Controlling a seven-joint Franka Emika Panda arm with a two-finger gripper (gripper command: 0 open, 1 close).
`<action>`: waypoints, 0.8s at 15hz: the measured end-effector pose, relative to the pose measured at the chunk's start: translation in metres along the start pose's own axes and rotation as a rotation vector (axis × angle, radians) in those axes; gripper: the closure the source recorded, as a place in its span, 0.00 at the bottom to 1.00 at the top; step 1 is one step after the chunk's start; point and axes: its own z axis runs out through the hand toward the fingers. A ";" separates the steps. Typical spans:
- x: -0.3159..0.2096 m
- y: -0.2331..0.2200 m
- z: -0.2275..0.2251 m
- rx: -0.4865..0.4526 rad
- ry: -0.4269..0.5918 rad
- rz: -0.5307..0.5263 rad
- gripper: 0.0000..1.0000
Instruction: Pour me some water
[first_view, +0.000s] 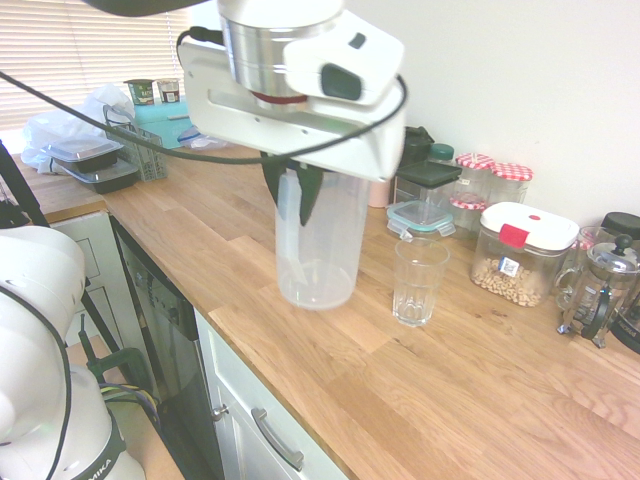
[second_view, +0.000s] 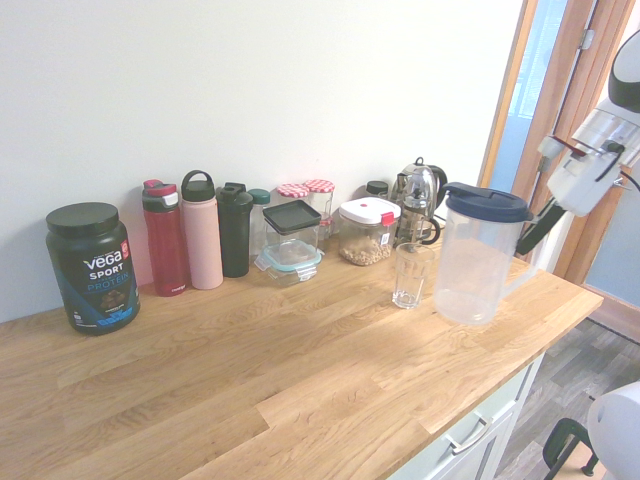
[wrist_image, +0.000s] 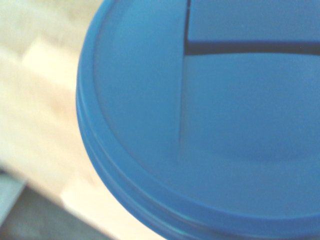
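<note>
A clear plastic pitcher (first_view: 318, 250) with a dark blue lid (second_view: 487, 203) hangs upright, slightly tilted, close above the wooden counter (first_view: 300, 380). My gripper (second_view: 537, 228) is shut on its handle at the side away from the wall. An empty drinking glass (first_view: 419, 282) stands on the counter right beside the pitcher (second_view: 470, 265), toward the wall; in the second exterior view the glass (second_view: 412, 275) is just left of it. The blue lid (wrist_image: 210, 125) fills the wrist view. I cannot make out water in the pitcher.
Along the wall stand a protein tub (second_view: 92, 265), three bottles (second_view: 200, 230), a glass food box (second_view: 291, 237), jars (first_view: 520, 255), a kettle (second_view: 418, 195) and a French press (first_view: 600, 290). The counter's front edge (first_view: 250, 350) runs close by the pitcher.
</note>
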 end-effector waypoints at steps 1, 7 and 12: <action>-0.006 -0.029 0.010 0.009 0.021 0.041 1.00; -0.044 -0.207 0.103 -0.087 0.167 0.261 1.00; -0.036 -0.282 0.161 -0.083 0.252 0.357 1.00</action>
